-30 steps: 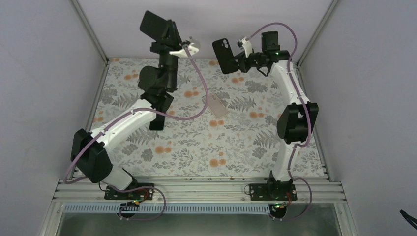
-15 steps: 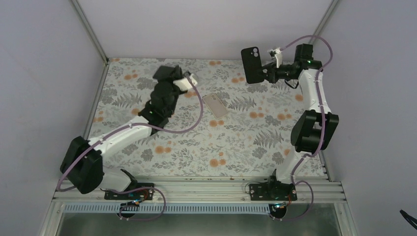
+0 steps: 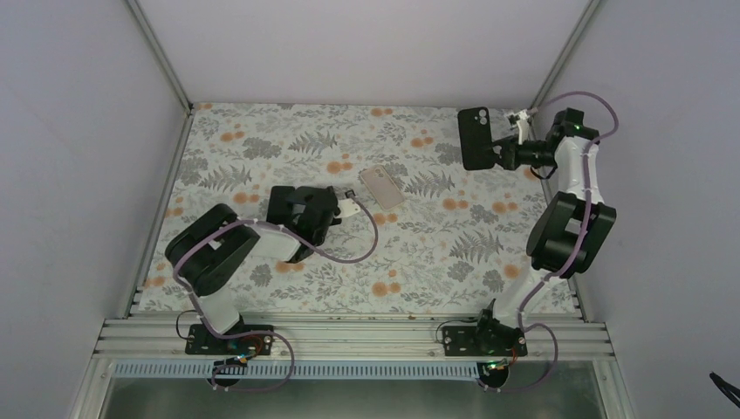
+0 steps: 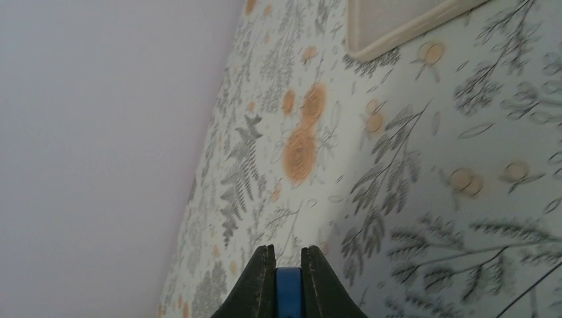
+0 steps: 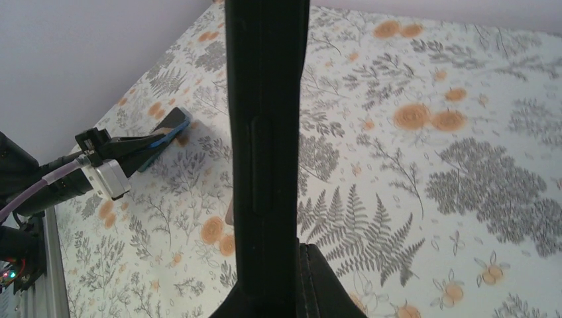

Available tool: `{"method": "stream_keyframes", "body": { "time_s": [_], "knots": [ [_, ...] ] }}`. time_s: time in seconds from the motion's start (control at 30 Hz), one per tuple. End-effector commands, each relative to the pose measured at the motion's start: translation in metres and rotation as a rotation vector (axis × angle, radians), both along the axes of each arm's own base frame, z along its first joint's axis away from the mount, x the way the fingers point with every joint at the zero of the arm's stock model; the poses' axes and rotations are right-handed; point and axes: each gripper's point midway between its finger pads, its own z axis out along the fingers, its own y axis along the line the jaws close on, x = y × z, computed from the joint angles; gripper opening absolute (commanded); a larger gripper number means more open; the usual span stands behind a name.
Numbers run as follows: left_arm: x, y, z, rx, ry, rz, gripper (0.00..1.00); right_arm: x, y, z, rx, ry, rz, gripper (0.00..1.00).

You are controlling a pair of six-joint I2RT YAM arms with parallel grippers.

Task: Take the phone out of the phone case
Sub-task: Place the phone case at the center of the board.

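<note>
Found the phone case [image 3: 476, 138] clamped in the right end effector [image 3: 499, 150], held clear of the counter [image 3: 436, 262] at about 2 o'clock in the overhead view, near the far right corner. Noted its black back and round camera cut-out turned toward the overhead view. Seen edge-on from the right wrist, with a long ridge along the side. Confirmed the grip on one long side of it.

Found the phone [image 5: 166, 129] out of the case and gripped in the left end effector [image 4: 287, 255], with the jaws closed on a blue edge. Located that end effector low over the counter, just to 9 o'clock of centre, with the left arm [image 3: 222, 249] folded back toward its base at 7 o'clock. Seen from the right wrist as a thin dark slab with a blue rim, lying roughly level. Could not separate the phone from the black arm links in the overhead view.

Recorded phone and case well apart, with no contact between them.

Noted a beige flat slab [image 3: 383, 188] lying on the floral counter near centre, at about 2 o'clock of the left end effector and near it, touching neither arm.
</note>
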Motion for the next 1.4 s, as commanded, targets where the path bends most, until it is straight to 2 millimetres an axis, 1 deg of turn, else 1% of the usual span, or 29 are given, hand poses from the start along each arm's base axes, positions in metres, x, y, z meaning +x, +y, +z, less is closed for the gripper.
{"method": "stream_keyframes", "body": {
  "time_s": [0.0,0.1,0.13,0.17,0.23,0.4,0.5,0.57,0.6,0.63,0.67,0.7,0.73,0.8,0.83,0.9,0.93,0.97,1.0,1.03,1.07,1.1,1.13,1.17,1.23,1.27,1.3,1.37],
  "knots": [
    [0.003,-0.024,0.012,-0.105,-0.086,-0.028,0.02,-0.004,-0.018,-0.019,0.018,0.007,-0.016,0.03],
    [0.003,-0.04,0.0,-0.109,-0.066,-0.045,0.02,-0.001,-0.032,-0.038,0.02,0.043,-0.045,0.03],
    [0.002,-0.046,-0.006,-0.106,-0.055,-0.052,0.02,0.001,-0.036,-0.045,0.02,0.059,-0.055,0.03],
    [0.001,-0.052,-0.011,-0.108,-0.047,-0.061,0.02,0.002,-0.04,-0.057,0.023,0.085,-0.06,0.03],
    [-0.004,-0.065,-0.02,-0.106,-0.032,-0.082,0.02,0.003,-0.047,-0.073,0.023,0.128,-0.073,0.03],
    [-0.023,-0.088,-0.039,-0.088,-0.017,-0.142,0.02,0.004,-0.064,-0.118,-0.022,0.257,-0.122,0.03],
    [-0.035,-0.096,-0.054,-0.05,0.021,-0.171,0.02,0.004,-0.072,-0.142,-0.039,0.34,-0.153,0.03],
    [-0.044,-0.101,-0.059,-0.023,0.043,-0.197,0.02,0.001,-0.075,-0.155,-0.044,0.397,-0.158,0.03],
    [-0.049,-0.103,-0.061,-0.006,0.052,-0.215,0.03,0.0,-0.075,-0.16,-0.046,0.421,-0.159,0.06],
    [-0.053,-0.105,-0.063,0.004,0.061,-0.228,0.06,-0.002,-0.076,-0.163,-0.051,0.439,-0.16,0.09],
    [-0.057,-0.106,-0.065,0.013,0.077,-0.241,0.18,-0.003,-0.077,-0.166,-0.062,0.452,-0.164,0.12],
    [-0.062,-0.108,-0.07,0.025,0.113,-0.271,0.35,-0.003,-0.079,-0.168,-0.074,0.461,-0.17,0.15],
    [-0.067,-0.11,-0.072,0.032,0.14,-0.289,0.55,-0.004,-0.082,-0.171,-0.096,0.467,-0.179,0.21],
    [-0.079,-0.116,-0.078,0.053,0.199,-0.344,0.95,-0.004,-0.09,-0.175,-0.164,0.472,-0.204,0.36],
    [-0.088,-0.12,-0.081,0.066,0.242,-0.387,0.99,-0.005,-0.095,-0.177,-0.21,0.473,-0.216,0.44],
    [-0.112,-0.127,-0.09,0.1,0.363,-0.492,1.0,-0.009,-0.104,-0.177,-0.312,0.459,-0.235,0.66],
    [-0.127,-0.126,-0.093,0.12,0.436,-0.549,1.0,-0.011,-0.109,-0.173,-0.36,0.444,-0.243,0.87],
    [-0.139,-0.127,-0.092,0.132,0.49,-0.599,1.0,-0.011,-0.114,-0.165,-0.407,0.417,-0.258,0.98],
    [-0.154,-0.125,-0.093,0.147,0.57,-0.646,1.0,-0.012,-0.119,-0.156,-0.453,0.39,-0.276,1.0],
    [-0.17,-0.127,-0.089,0.155,0.652,-0.705,1.0,-0.013,-0.125,-0.138,-0.513,0.341,-0.3,1.0],
    [-0.184,-0.127,-0.084,0.168,0.739,-0.754,1.0,-0.014,-0.129,-0.126,-0.553,0.306,-0.315,1.0],
    [-0.191,-0.134,-0.068,0.16,0.796,-0.788,1.0,-0.014,-0.131,-0.109,-0.586,0.262,-0.33,1.0],
    [-0.2,-0.136,-0.059,0.157,0.87,-0.813,1.0,-0.015,-0.13,-0.092,-0.607,0.216,-0.335,1.0],
    [-0.205,-0.138,-0.046,0.153,0.918,-0.823,1.0,-0.016,-0.128,-0.075,-0.619,0.168,-0.338,1.0],
    [-0.203,-0.143,-0.019,0.144,0.959,-0.815,1.0,-0.018,-0.123,-0.038,-0.629,0.065,-0.345,1.0],
    [-0.195,-0.145,-0.002,0.127,0.948,-0.804,1.0,-0.021,-0.118,-0.01,-0.634,-0.014,-0.36,1.0],
    [-0.182,-0.146,0.02,0.091,0.913,-0.788,1.0,-0.023,-0.115,0.012,-0.637,-0.085,-0.376,1.0],
    [-0.143,-0.146,0.075,-0.045,0.818,-0.751,1.0,-0.028,-0.106,0.05,-0.628,-0.219,-0.416,1.0]
  ]
}}
